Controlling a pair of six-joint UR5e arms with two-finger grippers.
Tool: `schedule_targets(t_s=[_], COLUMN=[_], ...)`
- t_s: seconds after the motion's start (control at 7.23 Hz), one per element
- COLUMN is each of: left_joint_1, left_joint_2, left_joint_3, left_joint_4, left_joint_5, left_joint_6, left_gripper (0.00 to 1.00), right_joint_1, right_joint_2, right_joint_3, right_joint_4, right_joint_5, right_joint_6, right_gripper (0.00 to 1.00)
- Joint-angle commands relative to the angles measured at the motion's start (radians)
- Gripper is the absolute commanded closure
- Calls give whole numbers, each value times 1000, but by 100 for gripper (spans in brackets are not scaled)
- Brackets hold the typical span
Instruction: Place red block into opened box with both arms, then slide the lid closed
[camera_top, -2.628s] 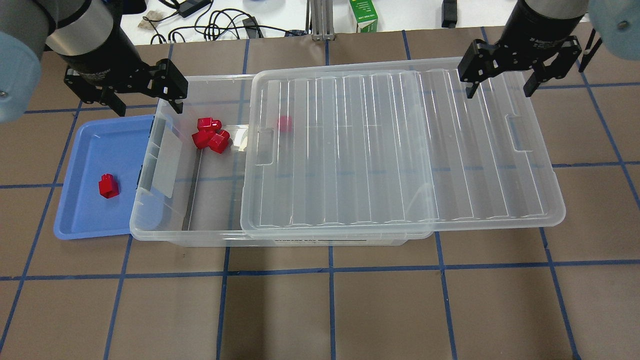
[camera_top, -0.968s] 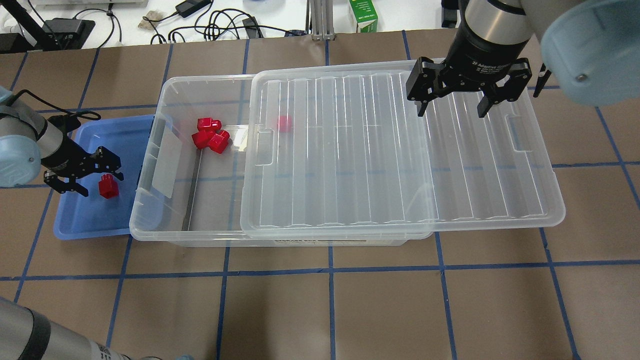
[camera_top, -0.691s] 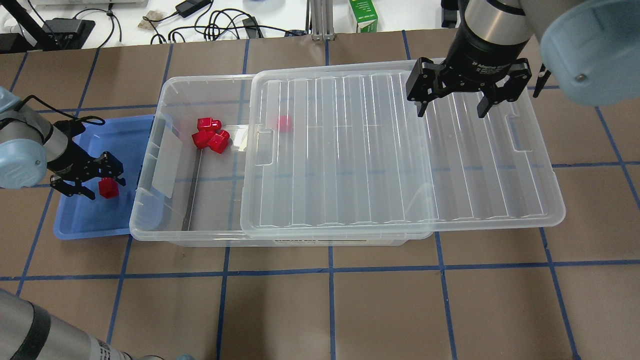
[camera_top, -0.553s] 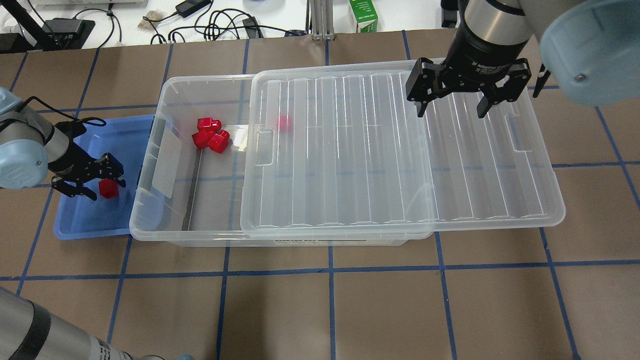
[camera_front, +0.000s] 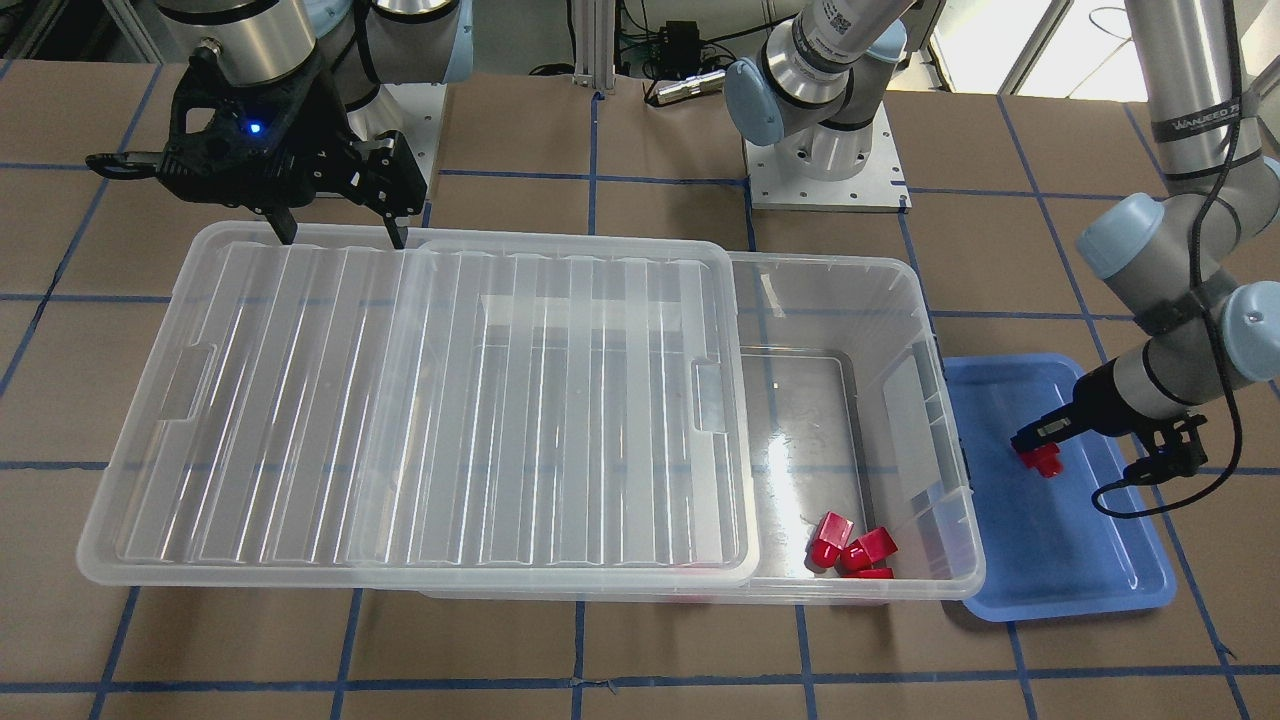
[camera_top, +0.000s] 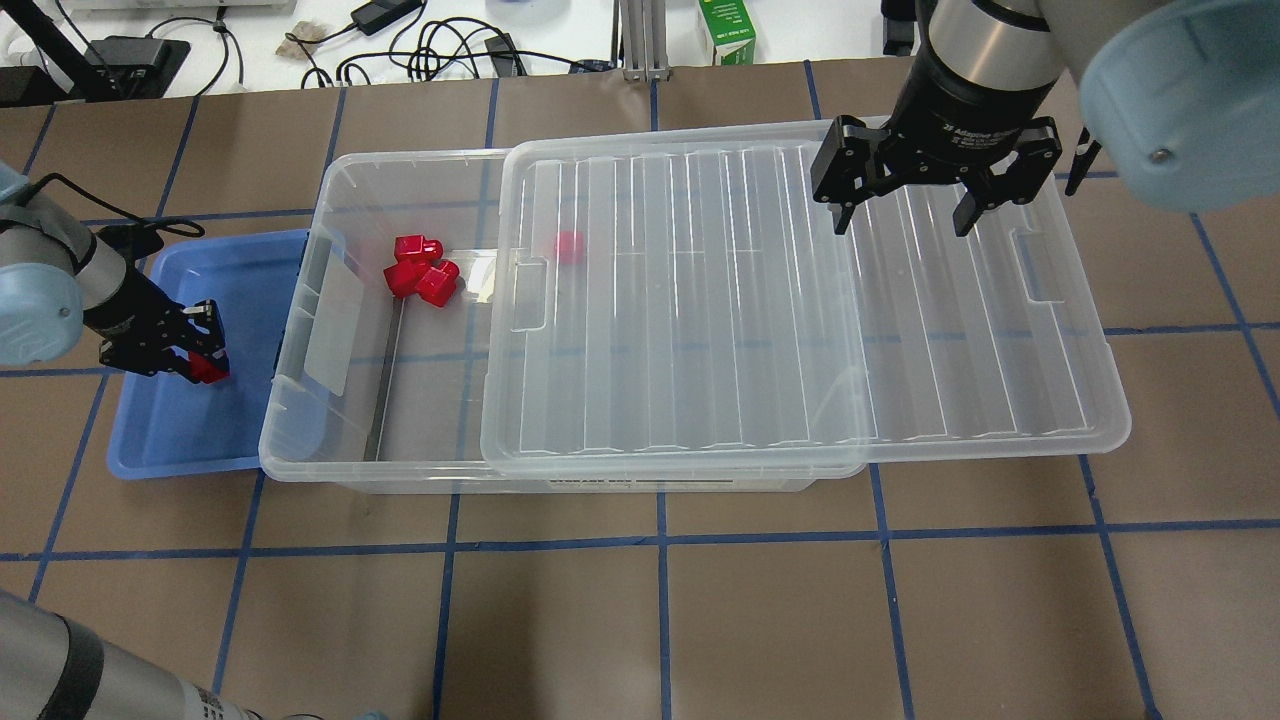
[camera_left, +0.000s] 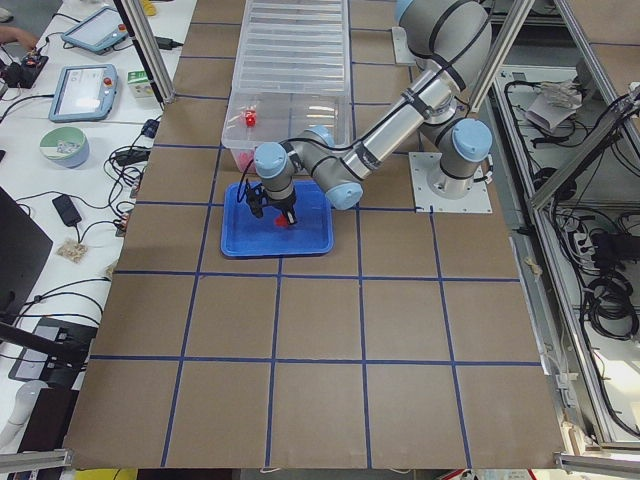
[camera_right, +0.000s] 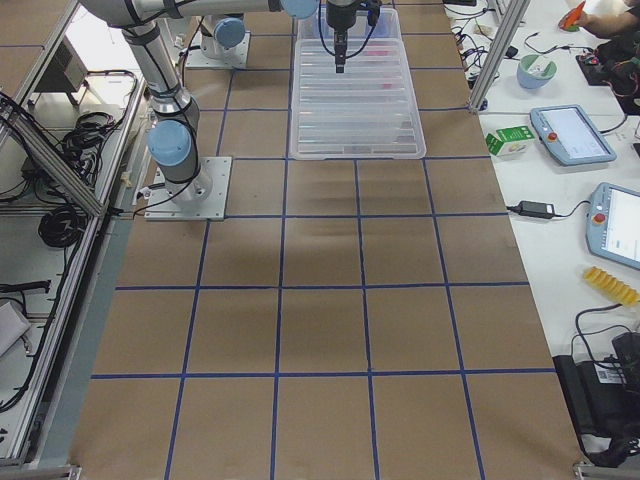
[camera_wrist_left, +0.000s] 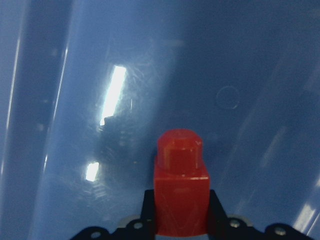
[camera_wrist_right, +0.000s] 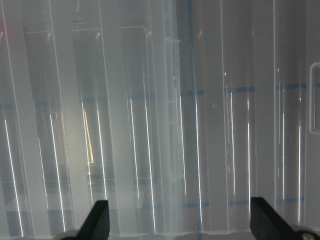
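My left gripper (camera_top: 196, 352) is down in the blue tray (camera_top: 170, 430), shut on a red block (camera_top: 210, 371). The left wrist view shows that red block (camera_wrist_left: 180, 187) stub forward, between the fingers (camera_wrist_left: 214, 207), low over the tray floor. The clear box (camera_top: 292, 468) stands right of the tray with its left end uncovered. Its ribbed lid (camera_top: 800, 330) covers the rest and overhangs to the right. My right gripper (camera_top: 903, 222) hovers open over the lid's far right part, with nothing between its fingers (camera_wrist_right: 97, 220).
Three red blocks (camera_top: 420, 272) lie clustered in the box's open end, and one more (camera_top: 569, 247) shows faintly under the lid. Cables and a green carton (camera_top: 727, 30) lie beyond the table's far edge. The tray touches the box's left wall.
My left gripper dropped from above the box's left end into the tray and shut on the red block. The right gripper shifted left over the lid, then held still, open.
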Motion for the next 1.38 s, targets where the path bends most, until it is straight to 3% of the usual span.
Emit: schedule_targets(t_s=[0.0, 0.28, 0.55, 0.83, 0.97, 1.24], left_joint_1=[-86, -243, -393, -447, -457, -490], left_joint_2=[96, 154, 184, 179, 169, 161], left_joint_3=[175, 288, 282, 218, 163, 37], left_joint_4=[-351, -441, -432, -429, -365, -187], left_joint_5=[7, 7, 2, 2, 1, 2], left_joint_6=[-33, -71, -119, -194, -199, -206], left_gripper=[99, 99, 99, 99, 99, 99], right_joint_1=[0, 0, -6, -21, -73, -270], right_joint_2=[0, 0, 2, 6, 8, 9], right_joint_3=[0, 0, -1, -5, -21, -15], right_joint_4=[0, 0, 0, -2, 14, 64], right_joint_5=[0, 0, -2, -6, -5, 1], right_joint_6=[-1, -1, -4, -11, -45, -294], right_gripper=[0, 0, 0, 0, 0, 0])
